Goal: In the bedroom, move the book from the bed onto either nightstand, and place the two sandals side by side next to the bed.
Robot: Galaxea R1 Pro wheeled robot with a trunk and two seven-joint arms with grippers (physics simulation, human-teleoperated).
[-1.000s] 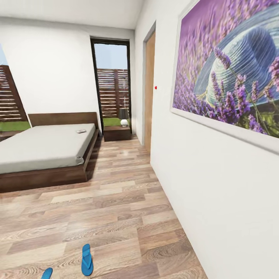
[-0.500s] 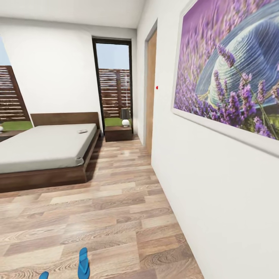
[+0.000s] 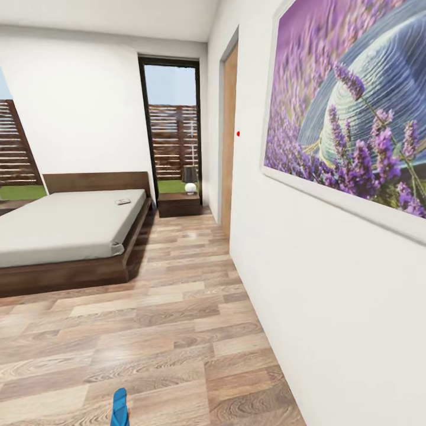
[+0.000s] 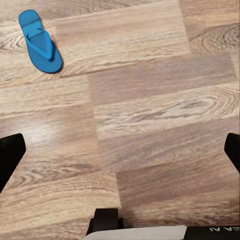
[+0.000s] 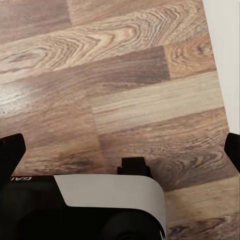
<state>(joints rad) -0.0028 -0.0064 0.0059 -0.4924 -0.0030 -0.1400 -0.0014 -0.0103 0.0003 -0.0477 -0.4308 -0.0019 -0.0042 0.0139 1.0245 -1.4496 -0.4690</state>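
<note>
Here, the left gripper's (image 4: 120, 155) dark fingers (image 4: 10, 157) are standing wide apart at the two sides of the left wrist view, holding nothing and hanging over the wood-plank floor (image 4: 150, 100). One bright blue sandal (image 4: 40, 41) is lying flat on those planks, well apart from the fingers. The right gripper (image 5: 120, 150) is likewise showing its fingers (image 5: 10, 152) spread apart and empty above the floor, with a strip of white wall (image 5: 225, 55) running along one edge of the right wrist view and part of the robot's white-and-black body (image 5: 110, 205) sitting below.

In the head view, a blue sandal (image 3: 120, 407) is lying on the floor at the lower edge, cut off by the frame. Farther off, the low bed (image 3: 65, 228) with its dark brown frame and grey mattress is standing against the far wall, and the book (image 3: 123, 202) is resting on the mattress near the headboard, on the side toward the window. Just beside that side of the bed, the small dark-brown nightstand (image 3: 179, 204) is standing beneath the tall dark-framed window (image 3: 171, 127), carrying a small lamp (image 3: 189, 179). A wooden door (image 3: 229, 130) is set in the right wall, and a large framed picture of lavender and a hat (image 3: 349, 112) is hanging nearer the camera.
</note>
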